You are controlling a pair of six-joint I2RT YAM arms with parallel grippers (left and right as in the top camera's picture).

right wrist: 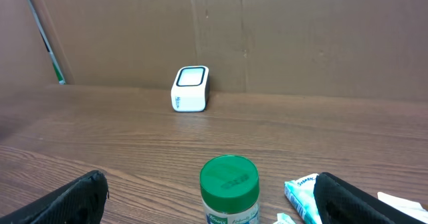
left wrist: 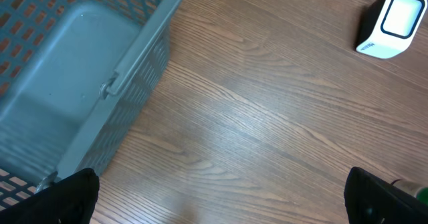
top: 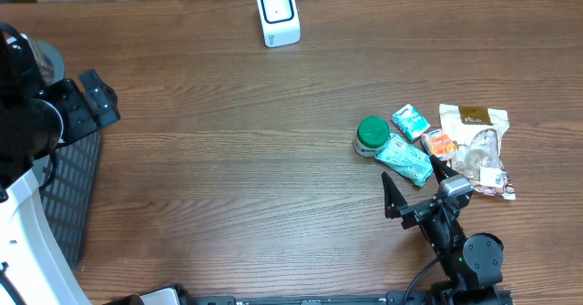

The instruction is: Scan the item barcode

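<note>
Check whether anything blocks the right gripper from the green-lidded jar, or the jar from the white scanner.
Nothing visible does. The green-lidded jar stands directly ahead of the open right gripper, with a teal packet beside it, not in front. From the jar to the white scanner, only bare table shows.

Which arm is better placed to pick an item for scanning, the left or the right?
The right. The right gripper, open, sits just beside the item pile, facing the green-lidded jar. The left gripper, also open, hangs by the basket, far from every item.
</note>
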